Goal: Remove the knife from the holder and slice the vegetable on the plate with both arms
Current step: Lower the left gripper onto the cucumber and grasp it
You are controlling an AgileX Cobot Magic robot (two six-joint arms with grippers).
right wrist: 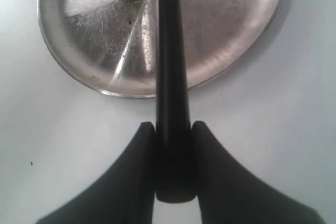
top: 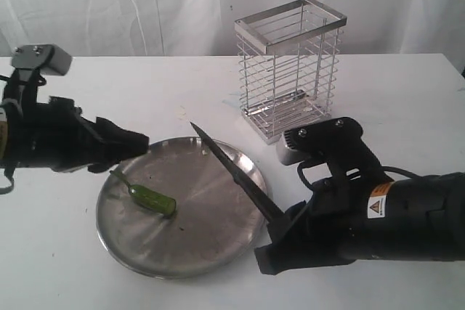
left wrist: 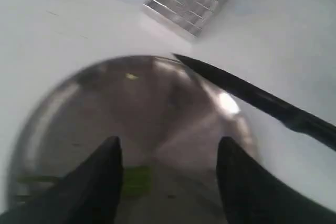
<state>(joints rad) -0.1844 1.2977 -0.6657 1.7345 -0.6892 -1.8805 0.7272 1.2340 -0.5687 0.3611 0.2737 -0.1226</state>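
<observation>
The black knife (top: 234, 173) slants above the steel plate (top: 211, 255), point up toward the far side; my right gripper (top: 280, 234) is shut on its handle (right wrist: 173, 129) near the plate's near right rim. The green pepper (top: 151, 198) lies on the plate's left half, stem toward the left arm. My left gripper (top: 142, 144) hovers open over the plate's far left rim, just above the stem end; the pepper (left wrist: 137, 179) shows blurred between its fingers (left wrist: 100, 182). Behind the plate the chrome wire holder (top: 289, 67) stands upright, with no knife in it.
The white table (top: 407, 107) runs to a white curtain (top: 145, 5) behind. The right arm's bulky black body (top: 392, 215) lies low over the table to the right of the plate. The left arm (top: 43, 136) hangs over the table's left side.
</observation>
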